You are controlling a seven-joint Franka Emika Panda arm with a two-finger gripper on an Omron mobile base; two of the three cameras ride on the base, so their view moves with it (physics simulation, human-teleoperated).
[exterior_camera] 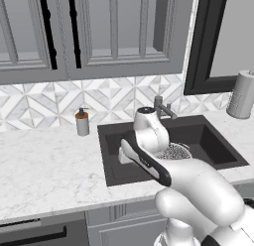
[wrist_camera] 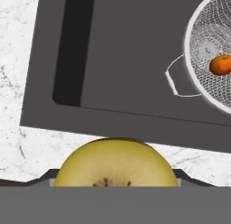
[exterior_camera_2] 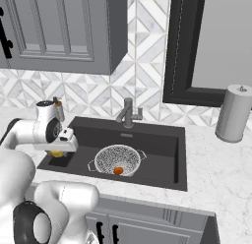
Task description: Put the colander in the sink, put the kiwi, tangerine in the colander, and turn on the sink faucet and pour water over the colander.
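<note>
My gripper (wrist_camera: 116,181) is shut on the kiwi (wrist_camera: 116,162), a yellow-green fruit that bulges up between the two dark fingertips. In the right base view the gripper (exterior_camera_2: 58,149) hangs over the left front edge of the sink (exterior_camera_2: 157,139), with the kiwi (exterior_camera_2: 57,153) showing yellow under the hand. The colander (exterior_camera_2: 118,158) stands upright in the dark basin, and the tangerine (exterior_camera_2: 118,170) lies inside it. From the hand, the colander (wrist_camera: 212,51) with the tangerine (wrist_camera: 220,65) is at the upper right, apart from the gripper. The sink faucet (exterior_camera_2: 129,112) stands behind the basin.
A brown and grey soap pump bottle (exterior_camera: 82,122) stands on the marble counter (exterior_camera: 49,165) left of the sink. A grey cylindrical canister (exterior_camera_2: 235,114) sits at the back right. Grey wall cabinets (exterior_camera: 99,31) hang above. My own arm (exterior_camera: 149,155) hides part of the basin in the left base view.
</note>
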